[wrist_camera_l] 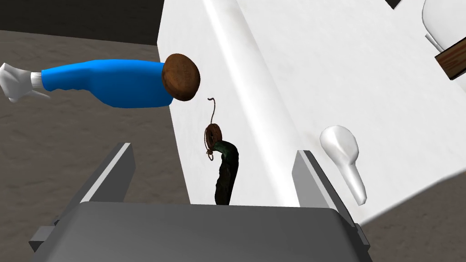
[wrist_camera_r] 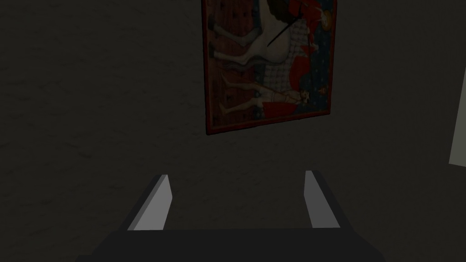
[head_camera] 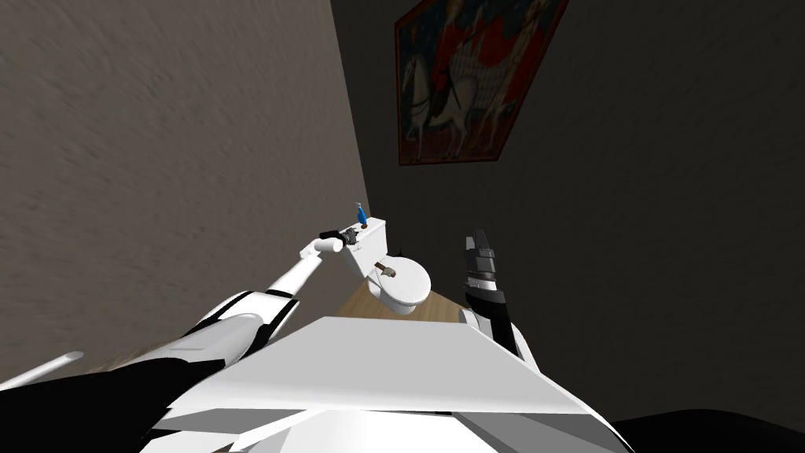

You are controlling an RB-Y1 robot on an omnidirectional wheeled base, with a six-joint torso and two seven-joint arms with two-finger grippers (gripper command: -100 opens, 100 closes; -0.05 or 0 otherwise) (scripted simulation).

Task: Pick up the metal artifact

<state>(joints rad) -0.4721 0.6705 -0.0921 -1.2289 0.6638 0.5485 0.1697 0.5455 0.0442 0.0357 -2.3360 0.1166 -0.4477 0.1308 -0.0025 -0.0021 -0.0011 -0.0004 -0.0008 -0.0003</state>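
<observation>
The left gripper [wrist_camera_l: 214,150] is straddling the dark artifact [wrist_camera_l: 226,173] on the toilet tank [wrist_camera_l: 189,136], jaws spread for pinching; the right gripper [wrist_camera_r: 236,175] is idling, jaws spread.

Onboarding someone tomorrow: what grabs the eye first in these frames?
The bright blue bottle with a white nozzle stands on the white toilet tank. Beside it on the tank lies the dark curved artifact with a rusty ring, lined up between the open fingers of the left end effector. On the dark wall above hangs a red-framed painting of a white horse.
</observation>
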